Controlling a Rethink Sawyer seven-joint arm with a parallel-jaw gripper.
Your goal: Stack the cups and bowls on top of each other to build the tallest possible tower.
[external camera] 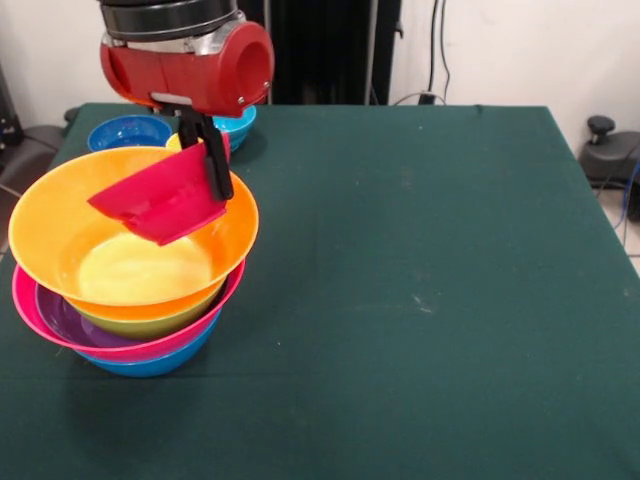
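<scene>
The tower stands at the table's left: a large orange bowl [40, 235] on top, nested in a green bowl [150, 322], a purple bowl [58, 318], a pink bowl [25, 298] and a blue bowl [150, 366] at the bottom. My gripper [217, 186] comes down from the red arm head. It is shut on the rim of a small red bowl [160, 205] and holds it tilted just above the orange bowl's far side. Behind stand a dark blue bowl [125, 131], a light blue bowl [241, 124] and a partly hidden yellow cup [173, 142].
The table [420, 250] is covered with a dark green cloth. Its right edge runs near a black device [605, 150] on the floor. Cables hang on the wall behind the table.
</scene>
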